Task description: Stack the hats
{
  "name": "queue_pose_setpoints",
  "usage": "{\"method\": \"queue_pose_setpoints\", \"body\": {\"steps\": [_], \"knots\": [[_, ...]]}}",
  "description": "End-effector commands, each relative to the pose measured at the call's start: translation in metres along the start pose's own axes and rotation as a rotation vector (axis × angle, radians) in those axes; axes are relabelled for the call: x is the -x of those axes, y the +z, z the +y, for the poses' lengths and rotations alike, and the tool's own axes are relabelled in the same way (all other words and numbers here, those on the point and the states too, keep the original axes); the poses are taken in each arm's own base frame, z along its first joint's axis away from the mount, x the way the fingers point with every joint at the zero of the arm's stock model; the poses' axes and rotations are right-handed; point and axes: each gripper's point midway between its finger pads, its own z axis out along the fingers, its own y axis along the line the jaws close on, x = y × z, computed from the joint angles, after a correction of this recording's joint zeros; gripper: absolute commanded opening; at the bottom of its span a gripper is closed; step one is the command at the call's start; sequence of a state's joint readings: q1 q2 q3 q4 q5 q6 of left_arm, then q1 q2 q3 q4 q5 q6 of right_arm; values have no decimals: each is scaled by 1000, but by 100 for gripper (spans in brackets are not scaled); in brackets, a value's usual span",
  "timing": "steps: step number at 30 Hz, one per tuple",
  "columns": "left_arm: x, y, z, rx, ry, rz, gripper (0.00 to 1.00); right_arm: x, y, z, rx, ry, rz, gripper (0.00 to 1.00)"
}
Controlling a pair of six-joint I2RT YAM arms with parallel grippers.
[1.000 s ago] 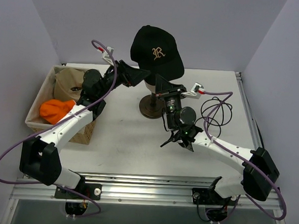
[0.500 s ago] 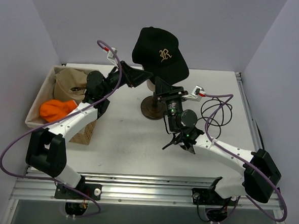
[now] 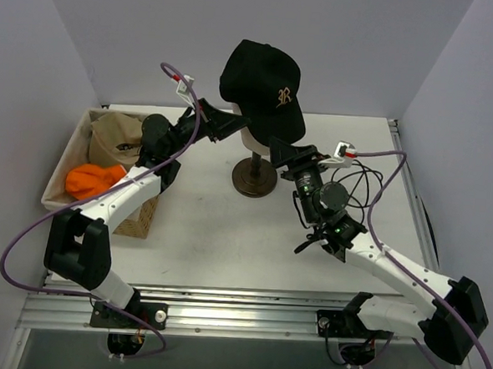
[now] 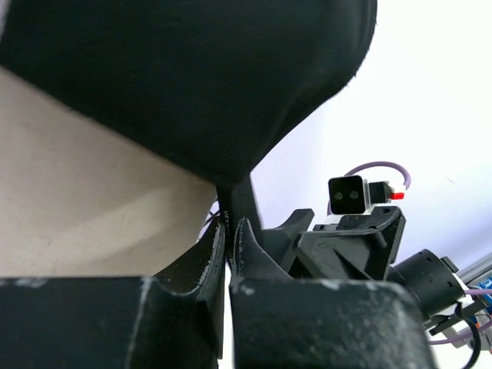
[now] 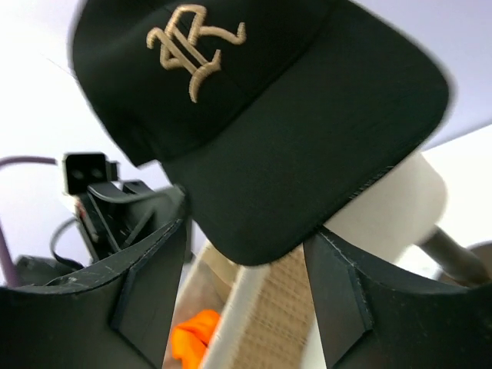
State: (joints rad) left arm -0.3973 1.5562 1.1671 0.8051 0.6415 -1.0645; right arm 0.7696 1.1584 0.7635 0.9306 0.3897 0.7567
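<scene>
Place: I am working in a robot lab.
Walls: plain pale panels [image 3: 155, 28] are boxing in my white table [image 3: 217, 250].
Mount: a metal rail [image 3: 239, 305] is holding my arm bases [image 3: 125, 315].

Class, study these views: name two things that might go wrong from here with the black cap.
1. The left jaws pinch only a thin edge of the black cap; it may slip free.
2. The cap sits on the head form atop a slim stand; pulling sideways could topple it.
</scene>
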Motion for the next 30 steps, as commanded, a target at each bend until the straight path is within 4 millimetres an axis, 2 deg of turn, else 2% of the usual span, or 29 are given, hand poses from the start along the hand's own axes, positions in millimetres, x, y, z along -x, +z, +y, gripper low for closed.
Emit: {"method": "queue_pose_setpoints", "body": {"steps": [1, 2, 4, 7, 11, 13, 16, 24, 27, 29, 30], "knots": [[27, 2, -17, -44, 77, -45, 2, 29, -18, 5, 8, -35, -15, 59], [28, 3, -18, -44, 78, -47, 2, 32, -21, -1, -9, -47, -21, 59], [29, 2, -17, -42, 72, -47, 2, 48, -28, -2, -15, -62, -44, 60], [30, 2, -15, -35, 68, -51, 2, 62, -32, 1, -19, -91, -63, 60], [29, 0, -10, -26, 51, -63, 2, 61, -26, 5, -21, -137, -44, 60], [30, 0, -9, -31, 30, -73, 2, 52, -24, 8, 3, -158, -6, 61], [27, 1, -8, -39, 4, -65, 2, 47, -22, 3, -14, -154, 0, 64], [26, -8, 10, -3, -54, -58, 2, 63, -6, -10, -115, -49, -49, 73], [28, -13, 15, 4, -71, -49, 2, 65, 0, -5, -67, -32, 9, 73], [28, -15, 19, 13, -81, -37, 2, 78, 2, -10, -49, -5, 2, 74], [28, -16, 20, 17, -85, -30, 2, 73, 1, -6, 0, 5, 45, 74]]}}
